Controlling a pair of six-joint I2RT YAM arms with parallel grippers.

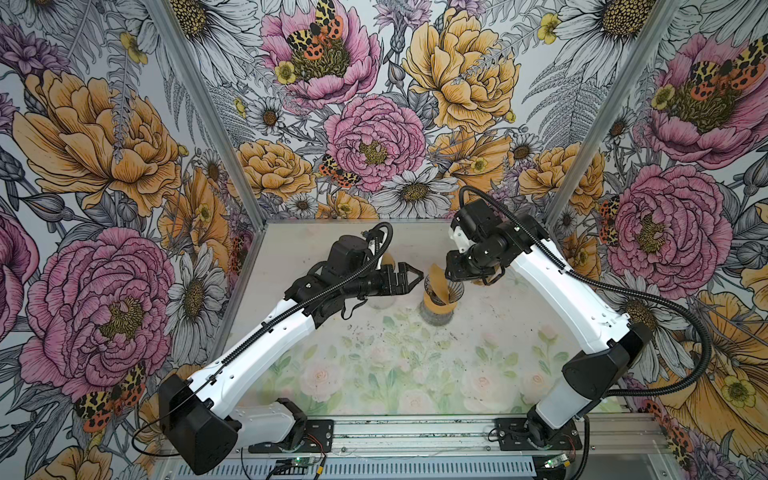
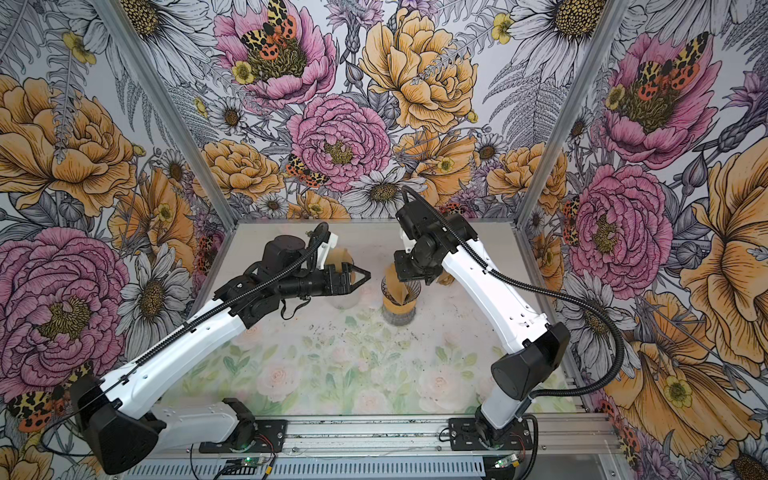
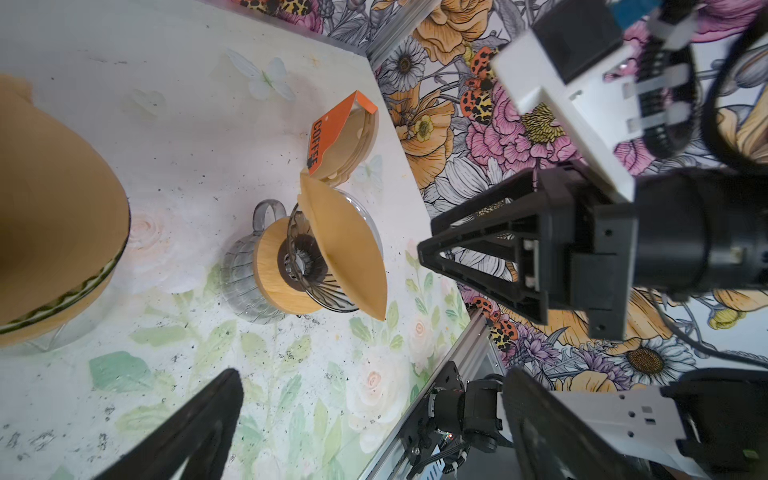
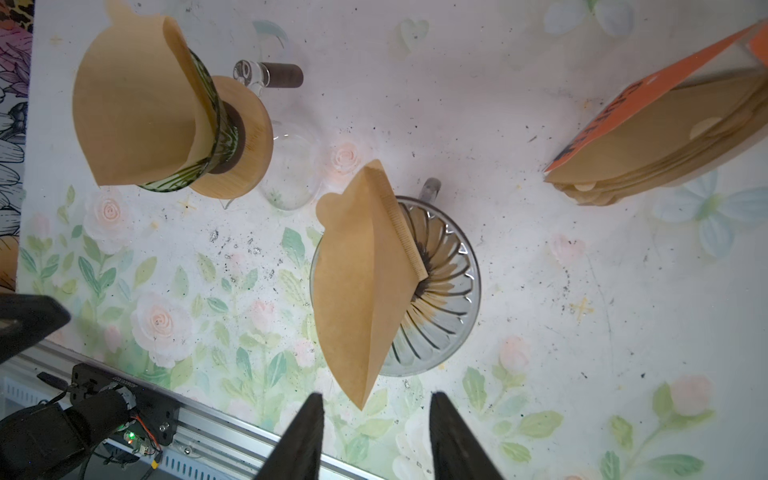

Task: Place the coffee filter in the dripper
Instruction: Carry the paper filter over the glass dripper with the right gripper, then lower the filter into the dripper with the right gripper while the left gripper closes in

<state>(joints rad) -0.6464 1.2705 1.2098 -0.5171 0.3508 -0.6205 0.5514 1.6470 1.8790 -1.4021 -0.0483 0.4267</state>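
Note:
A brown paper coffee filter (image 4: 361, 286), folded flat, stands tilted in the clear ribbed glass dripper (image 4: 449, 291). Most of it sticks up over the rim. The dripper rests on a wooden collar over a small glass server (image 3: 241, 274). My right gripper (image 4: 376, 401) is open just behind the filter's pointed corner, which reaches between the fingers with a gap on each side. In both top views the right gripper (image 1: 455, 279) hangs over the filter (image 1: 438, 279). My left gripper (image 1: 409, 276) is wide open and empty, a short way left of the dripper (image 2: 409, 293).
A second dripper of green glass (image 4: 208, 137) with a filter in it stands on a glass carafe under my left arm. A stack of filters in an orange pack (image 4: 665, 137) lies behind the right gripper. Coffee specks dot the table (image 1: 374, 353).

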